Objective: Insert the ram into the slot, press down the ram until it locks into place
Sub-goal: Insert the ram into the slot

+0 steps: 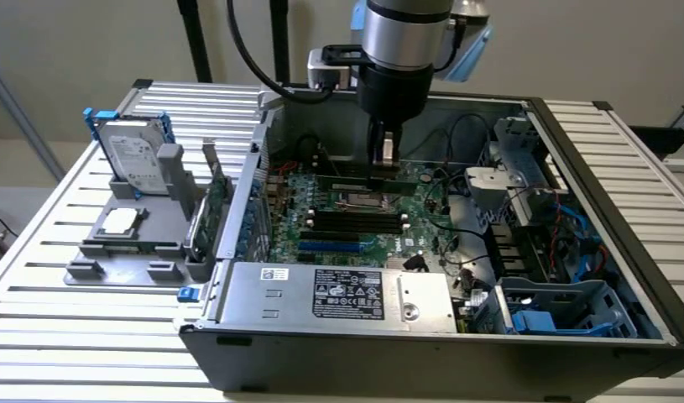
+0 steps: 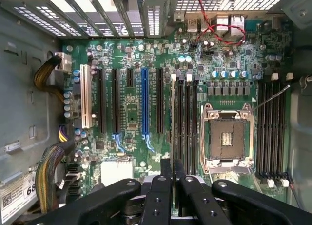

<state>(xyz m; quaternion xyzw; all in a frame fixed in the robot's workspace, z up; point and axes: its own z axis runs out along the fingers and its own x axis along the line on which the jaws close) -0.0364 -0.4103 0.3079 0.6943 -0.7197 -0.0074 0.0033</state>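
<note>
My gripper (image 1: 383, 161) hangs inside the open computer case, shut on the ram (image 1: 362, 180), a thin green stick held level above the motherboard. The wrist view sees the ram (image 2: 172, 117) edge-on as a thin line running out from between the black fingers (image 2: 165, 169). It lines up over the outermost slot (image 2: 174, 137) of a group of black memory sockets beside the CPU socket. The exterior view has these black slots (image 1: 351, 220) lower down on the board, with the ram still clearly above them and not seated.
A metal CPU socket (image 2: 226, 137) lies next to the slots, with more memory sockets (image 2: 273, 132) beyond it. A blue expansion socket (image 2: 145, 103), cable bundles (image 2: 48, 171) and the power supply (image 1: 331, 294) crowd the case. A hard drive (image 1: 134, 159) stands on a grey fixture outside.
</note>
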